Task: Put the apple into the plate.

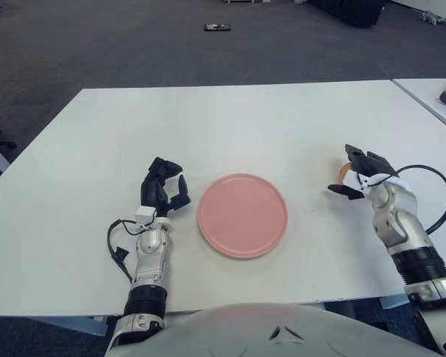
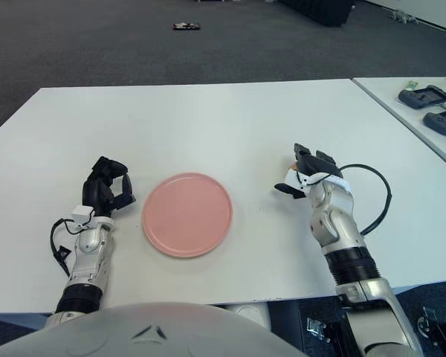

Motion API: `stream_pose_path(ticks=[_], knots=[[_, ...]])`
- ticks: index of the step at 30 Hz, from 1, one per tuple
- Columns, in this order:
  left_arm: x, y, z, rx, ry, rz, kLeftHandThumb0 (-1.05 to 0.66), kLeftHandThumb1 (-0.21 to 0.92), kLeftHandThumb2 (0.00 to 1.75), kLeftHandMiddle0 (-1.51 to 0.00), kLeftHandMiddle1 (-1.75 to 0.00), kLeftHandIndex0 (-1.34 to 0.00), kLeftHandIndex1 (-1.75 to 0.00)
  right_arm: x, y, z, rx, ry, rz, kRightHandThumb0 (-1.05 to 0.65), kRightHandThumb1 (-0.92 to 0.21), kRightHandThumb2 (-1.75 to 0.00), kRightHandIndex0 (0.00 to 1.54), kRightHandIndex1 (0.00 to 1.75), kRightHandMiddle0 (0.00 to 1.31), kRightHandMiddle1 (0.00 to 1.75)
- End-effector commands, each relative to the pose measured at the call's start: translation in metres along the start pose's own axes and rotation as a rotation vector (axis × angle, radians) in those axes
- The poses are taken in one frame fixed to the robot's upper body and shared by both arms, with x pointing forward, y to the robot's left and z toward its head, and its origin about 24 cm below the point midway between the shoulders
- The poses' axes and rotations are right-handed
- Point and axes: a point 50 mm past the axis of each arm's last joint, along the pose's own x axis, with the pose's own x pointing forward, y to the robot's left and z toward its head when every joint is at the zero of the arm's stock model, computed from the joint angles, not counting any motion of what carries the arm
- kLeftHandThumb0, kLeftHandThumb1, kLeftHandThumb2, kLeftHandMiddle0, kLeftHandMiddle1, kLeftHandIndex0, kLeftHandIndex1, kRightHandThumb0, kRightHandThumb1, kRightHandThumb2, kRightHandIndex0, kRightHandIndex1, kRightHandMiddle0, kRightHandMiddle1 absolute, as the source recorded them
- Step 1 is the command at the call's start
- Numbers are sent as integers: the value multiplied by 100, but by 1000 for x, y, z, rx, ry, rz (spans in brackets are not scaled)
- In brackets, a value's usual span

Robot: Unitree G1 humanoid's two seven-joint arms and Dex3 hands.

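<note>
Under the right robot hand (image 1: 359, 175), the apple (image 1: 344, 171) peeks out.

A round, flat pink plate (image 1: 242, 216) lay bare just below the frame's centre, while at the right only a small orange-red sliver of the apple (image 1: 344, 172) showed, mostly hidden under the right hand's black fingers (image 1: 366, 162).
</note>
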Motion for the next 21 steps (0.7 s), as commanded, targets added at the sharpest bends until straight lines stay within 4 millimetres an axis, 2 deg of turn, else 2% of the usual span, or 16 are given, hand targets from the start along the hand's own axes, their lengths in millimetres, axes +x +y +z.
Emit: stream_pose_path(ticks=[1, 6, 12, 14, 16, 21], knots=[[-12, 7, -12, 3, 65, 36, -48, 32, 132, -105, -175, -61, -175, 0, 43, -10, 36, 28, 155, -105, -74, -59, 0, 0, 0, 0], [-12, 8, -12, 13, 69, 41, -48, 32, 132, -105, -175, -61, -175, 3, 46, -12, 56, 9, 121, -105, -72, -63, 0, 0, 0, 5], [-12, 8, -12, 31, 71, 46, -48, 32, 132, -106, -175, -61, -175, 8, 48, -15, 70, 1, 95, -101, -68, -69, 3, 2, 0, 37], [-12, 8, -12, 32, 69, 45, -48, 32, 132, -106, -175, -61, -175, 10, 49, -18, 76, 2, 92, -99, -66, -71, 1, 11, 0, 45], [-12, 8, -12, 32, 65, 44, -48, 32, 132, -107, -175, -61, -175, 13, 50, -20, 84, 6, 93, -96, -63, -74, 0, 28, 0, 66], [-12, 9, -11, 27, 58, 43, -48, 32, 132, -108, -175, -61, -175, 15, 51, -23, 100, 23, 110, -90, -56, -79, 0, 48, 0, 89]])
